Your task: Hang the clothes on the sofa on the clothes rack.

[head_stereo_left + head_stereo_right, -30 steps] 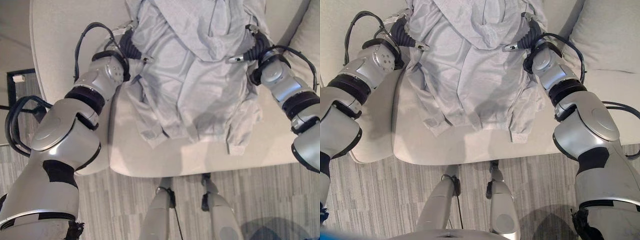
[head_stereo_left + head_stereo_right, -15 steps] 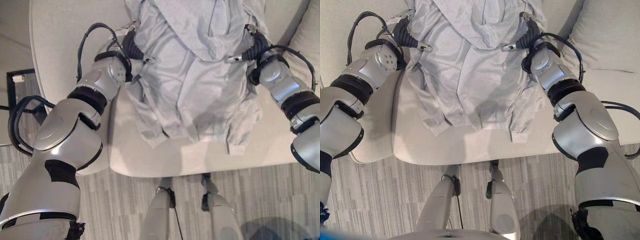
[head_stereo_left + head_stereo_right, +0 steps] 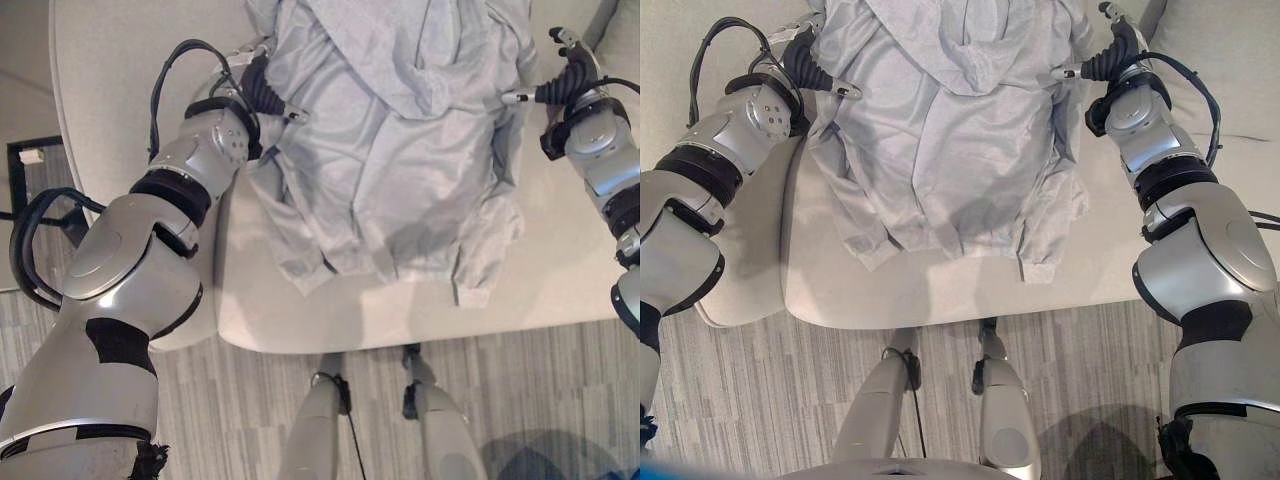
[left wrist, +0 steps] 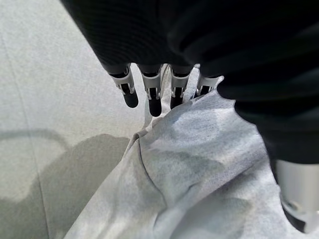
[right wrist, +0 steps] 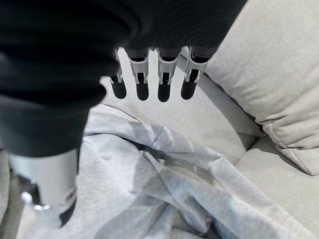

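Two arms reach forward over the sofa [image 3: 130,120], one at each side of the grey hooded garment [image 3: 390,160] that lies spread on the seat cushion with its hood toward the backrest and its hem and cuffs toward the seat's front edge. The left robot hand [image 4: 149,94] sits at the garment's left shoulder: its fingers point straight out past the cloth edge, the cloth bunched up against the palm and thumb side, though whether any of it is pinched cannot be told. The right robot hand [image 5: 149,82] hovers just off the garment's right shoulder, fingers straight and spread, holding nothing, with bare cushion beyond the fingertips and a back pillow [image 5: 269,64] close on its outer side. Bare seat shows beyond each sleeve, wider outside the right robot hand, and a strip of cushion lies open between the cuffs and the front edge.
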`<state>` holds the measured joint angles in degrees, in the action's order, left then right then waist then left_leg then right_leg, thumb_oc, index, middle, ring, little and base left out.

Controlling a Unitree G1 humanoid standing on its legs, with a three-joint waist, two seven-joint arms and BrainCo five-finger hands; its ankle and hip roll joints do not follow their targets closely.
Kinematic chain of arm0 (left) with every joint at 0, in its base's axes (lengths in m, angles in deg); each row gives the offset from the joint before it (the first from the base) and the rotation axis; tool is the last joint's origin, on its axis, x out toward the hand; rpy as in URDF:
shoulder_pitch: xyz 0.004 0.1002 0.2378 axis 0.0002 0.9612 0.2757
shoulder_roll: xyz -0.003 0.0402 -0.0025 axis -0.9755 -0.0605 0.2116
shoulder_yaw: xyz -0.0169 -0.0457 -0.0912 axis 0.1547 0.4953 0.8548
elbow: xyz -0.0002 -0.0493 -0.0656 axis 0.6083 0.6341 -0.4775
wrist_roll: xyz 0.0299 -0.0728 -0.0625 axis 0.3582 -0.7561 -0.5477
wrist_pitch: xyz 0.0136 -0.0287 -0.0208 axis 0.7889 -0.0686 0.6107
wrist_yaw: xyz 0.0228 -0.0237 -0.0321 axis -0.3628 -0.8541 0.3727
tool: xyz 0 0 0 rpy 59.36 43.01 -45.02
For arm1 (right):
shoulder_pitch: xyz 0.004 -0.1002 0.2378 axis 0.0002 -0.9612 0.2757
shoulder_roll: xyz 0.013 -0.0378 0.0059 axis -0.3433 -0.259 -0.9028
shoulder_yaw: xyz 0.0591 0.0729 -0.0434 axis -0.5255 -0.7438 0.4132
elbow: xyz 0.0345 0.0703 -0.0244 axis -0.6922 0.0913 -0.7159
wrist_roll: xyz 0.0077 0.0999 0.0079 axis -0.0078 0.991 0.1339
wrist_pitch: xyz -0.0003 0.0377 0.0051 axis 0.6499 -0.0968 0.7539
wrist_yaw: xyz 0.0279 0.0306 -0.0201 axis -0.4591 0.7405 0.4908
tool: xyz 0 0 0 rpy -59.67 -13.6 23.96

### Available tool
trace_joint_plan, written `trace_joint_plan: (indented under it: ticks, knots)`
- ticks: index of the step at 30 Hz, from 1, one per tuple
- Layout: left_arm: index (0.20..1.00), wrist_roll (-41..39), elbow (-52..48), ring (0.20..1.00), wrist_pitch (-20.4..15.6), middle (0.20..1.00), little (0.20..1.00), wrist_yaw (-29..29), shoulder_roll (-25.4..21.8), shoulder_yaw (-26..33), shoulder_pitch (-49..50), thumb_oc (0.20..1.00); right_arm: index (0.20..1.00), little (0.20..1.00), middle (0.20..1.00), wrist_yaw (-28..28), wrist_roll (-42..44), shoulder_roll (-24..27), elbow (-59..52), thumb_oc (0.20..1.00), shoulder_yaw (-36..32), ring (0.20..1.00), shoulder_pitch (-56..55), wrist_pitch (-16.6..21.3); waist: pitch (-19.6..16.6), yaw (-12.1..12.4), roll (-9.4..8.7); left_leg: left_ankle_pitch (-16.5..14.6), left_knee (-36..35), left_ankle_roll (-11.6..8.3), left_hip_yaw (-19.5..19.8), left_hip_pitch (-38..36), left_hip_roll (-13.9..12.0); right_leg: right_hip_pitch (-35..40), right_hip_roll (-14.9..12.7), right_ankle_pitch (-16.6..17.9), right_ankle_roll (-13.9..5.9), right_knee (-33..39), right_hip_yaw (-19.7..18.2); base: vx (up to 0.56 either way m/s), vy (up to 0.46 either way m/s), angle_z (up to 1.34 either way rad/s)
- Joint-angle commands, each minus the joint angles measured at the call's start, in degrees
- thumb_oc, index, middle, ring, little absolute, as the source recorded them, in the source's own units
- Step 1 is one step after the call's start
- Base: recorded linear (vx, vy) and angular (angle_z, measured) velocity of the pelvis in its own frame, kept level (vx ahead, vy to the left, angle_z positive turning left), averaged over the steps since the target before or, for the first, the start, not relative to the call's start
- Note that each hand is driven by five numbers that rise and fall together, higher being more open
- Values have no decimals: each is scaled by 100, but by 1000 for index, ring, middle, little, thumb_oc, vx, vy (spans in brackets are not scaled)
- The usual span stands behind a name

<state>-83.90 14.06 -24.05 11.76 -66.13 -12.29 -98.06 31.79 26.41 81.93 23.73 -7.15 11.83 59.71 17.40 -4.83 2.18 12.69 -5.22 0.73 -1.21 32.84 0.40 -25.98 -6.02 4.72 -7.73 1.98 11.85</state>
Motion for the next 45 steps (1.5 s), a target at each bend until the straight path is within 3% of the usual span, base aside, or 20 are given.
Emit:
trace_joint_plan:
  ticks: [1, 18, 36, 45]
  knots:
    - [1000, -239, 544, 1000, -108, 1000, 1000, 161, -102, -152, -975, 1000, 1000, 1000, 1000, -229, 170, 158, 287, 1000, -81, 1000, 676, 123, 218, -46, -1, -380, 22, -573, -120, -394, 88, -644, 17, 920, -576, 302, -118, 0, 0, 0]
    - [1000, -241, 666, 1000, -92, 1000, 1000, 113, 249, -233, -1145, 1000, 1000, 1000, 1000, -61, -220, -260, 823, 1000, 450, 1000, 1233, -195, 278, 127, 76, -319, 22, -586, -76, -363, 101, -666, 16, 938, -534, 302, -68, 0, 0, 0]
    - [1000, -71, 923, 1000, 71, 1000, 1000, 334, 738, -287, -1489, 1000, 1000, 1000, 1000, -327, -939, -785, 1654, 1000, 704, 1000, 1827, -681, 314, 197, 118, -262, 22, -610, -32, -220, 123, -779, 49, 960, -534, 302, -28, 0, 0, 0]
    - [1000, -55, 934, 1000, 79, 1000, 1000, 406, 856, -271, -1573, 1000, 1000, 1000, 1000, -271, -951, -1008, 1665, 1000, 823, 1000, 1864, -695, 335, 252, 138, -230, 22, -609, -11, -137, 130, -854, 63, 972, -498, 302, -31, 1, -1, 0]
